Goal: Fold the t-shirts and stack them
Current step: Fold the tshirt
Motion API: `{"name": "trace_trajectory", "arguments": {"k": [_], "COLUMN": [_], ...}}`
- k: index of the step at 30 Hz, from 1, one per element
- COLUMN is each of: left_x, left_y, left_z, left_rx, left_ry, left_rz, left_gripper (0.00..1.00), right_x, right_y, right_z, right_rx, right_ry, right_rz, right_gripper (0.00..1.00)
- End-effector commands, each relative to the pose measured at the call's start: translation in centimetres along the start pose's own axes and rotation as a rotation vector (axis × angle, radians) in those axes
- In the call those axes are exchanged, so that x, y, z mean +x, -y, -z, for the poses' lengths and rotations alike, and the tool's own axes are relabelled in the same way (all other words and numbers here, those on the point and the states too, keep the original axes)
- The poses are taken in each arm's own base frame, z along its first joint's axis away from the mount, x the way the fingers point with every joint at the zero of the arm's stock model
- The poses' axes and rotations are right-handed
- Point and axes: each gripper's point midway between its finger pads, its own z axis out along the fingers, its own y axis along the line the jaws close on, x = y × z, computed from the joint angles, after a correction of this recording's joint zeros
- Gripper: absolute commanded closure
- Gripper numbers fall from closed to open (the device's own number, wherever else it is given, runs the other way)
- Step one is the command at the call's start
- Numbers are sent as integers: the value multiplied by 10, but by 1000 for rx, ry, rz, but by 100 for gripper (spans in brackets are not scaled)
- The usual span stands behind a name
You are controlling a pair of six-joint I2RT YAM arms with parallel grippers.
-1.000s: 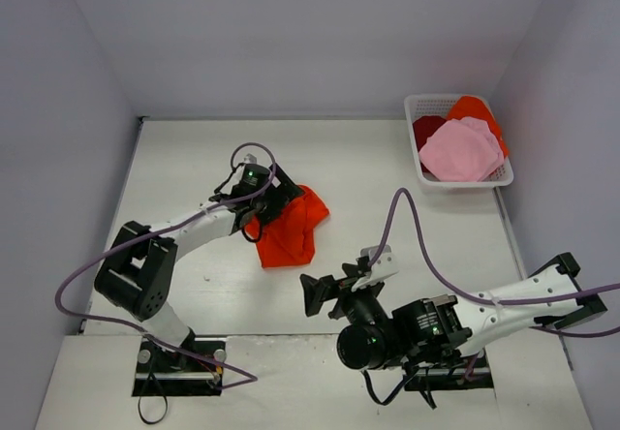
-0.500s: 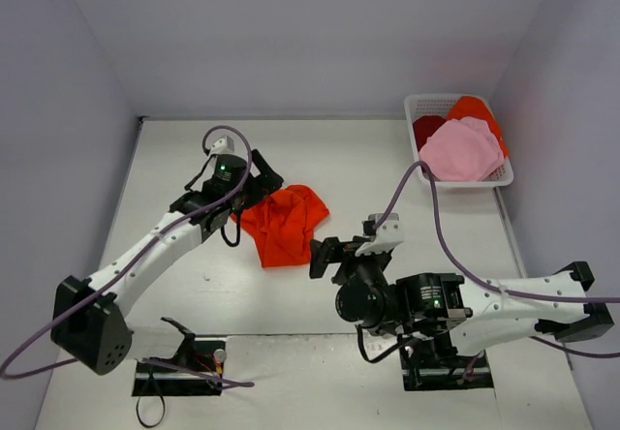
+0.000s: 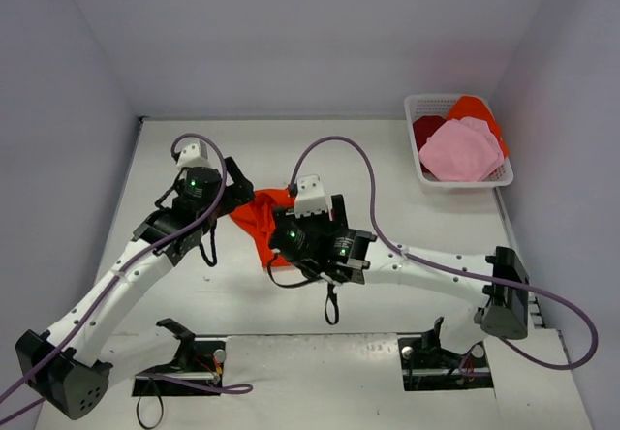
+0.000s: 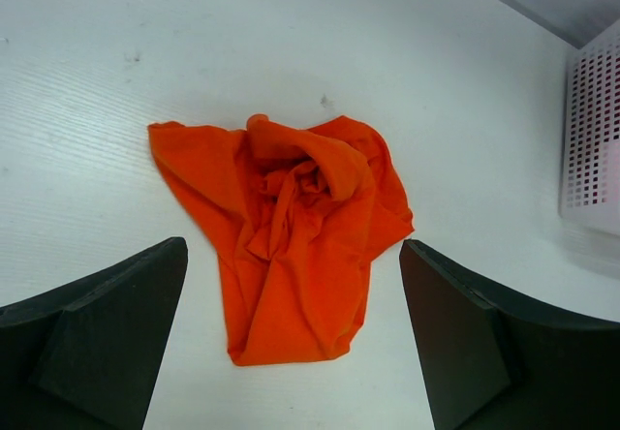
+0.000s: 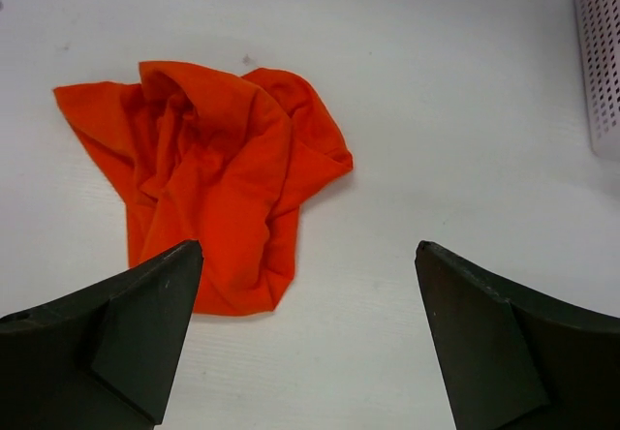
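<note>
Our left gripper [image 4: 291, 256] and right gripper [image 5: 308, 251] hang released over the crumpled orange t-shirt [image 4: 291, 227] mid-frame; we judge nothing folded yet, more t-shirts [image 3: 460, 149] waiting in the upper-right basket [image 3: 465, 182].

Robot lab test cell, bare grey walls [image 3: 291, 33] boxing in a white table [image 3: 242, 290], purple cables [image 3: 339, 140]
</note>
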Motion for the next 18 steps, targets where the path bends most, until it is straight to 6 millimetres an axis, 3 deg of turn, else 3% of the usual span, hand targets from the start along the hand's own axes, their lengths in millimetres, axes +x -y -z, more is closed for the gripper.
{"name": "trace_trajectory", "arguments": {"k": [1,2,5,6,8,9,10,16,18], "left_x": [-25,-26,-27,-27,-24,-22,-21,-10,-5], "left_y": [-4,-3,0,1,5,6,7,9,9], "left_z": [10,10,7,5,1,-1,-3,-15,-17], "left_rx": [-12,-9,-6,-1,13,16,19,22,29], "left_ry": [91,94,96,96,85,79,76,44,28], "left_rz": [-46,-49,-57,-56,-53,-55,-53,-55,-56], "left_gripper": [14,14,14,14,14,14,14,14,14], "right_x": [-43,-49,-65,-77,-84,-88,-91,-72,-62], "right_y": [9,23,38,58,67,84,88,102,97], "right_z": [-12,-25,-42,-57,-62,-71,-72,-103,-106], "right_rx": [-12,12,-72,-52,-127,-104,-109,-137,-165], "right_ry": [43,42,50,70,68,72,76,-3,-34], "right_rz": [-11,-26,-79,-132,-157,-180,-183,-152,-171], "right_gripper": [11,11,11,11,11,11,11,9,7]}}
